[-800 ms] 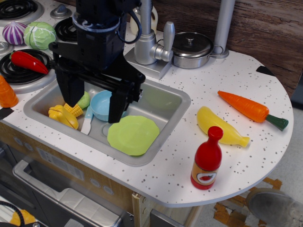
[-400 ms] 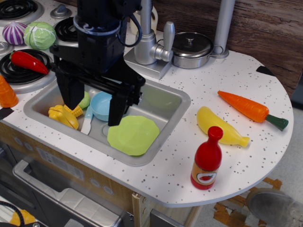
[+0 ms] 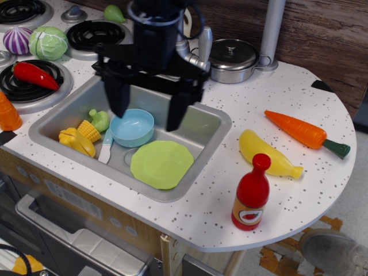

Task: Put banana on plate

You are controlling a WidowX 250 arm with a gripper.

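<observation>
The yellow banana (image 3: 268, 153) lies on the speckled white counter right of the sink, next to a red bottle. The lime-green plate (image 3: 162, 164) lies tilted in the front right of the metal sink (image 3: 210, 127). My black gripper (image 3: 147, 113) hangs open and empty above the sink, over the blue bowl (image 3: 132, 127), with one finger on each side. It is well left of the banana and a little above and behind the plate.
A red sauce bottle (image 3: 252, 194) stands in front of the banana. An orange carrot (image 3: 305, 133) lies behind it. The sink also holds a corn cob (image 3: 80, 138), a small green piece and a utensil. A faucet, a metal pot (image 3: 232, 60) and stove vegetables stand behind.
My gripper has moved right and back, from over the sink's left half to over its middle, uncovering the blue bowl and corn. It stays open and empty. The objects have not moved.
</observation>
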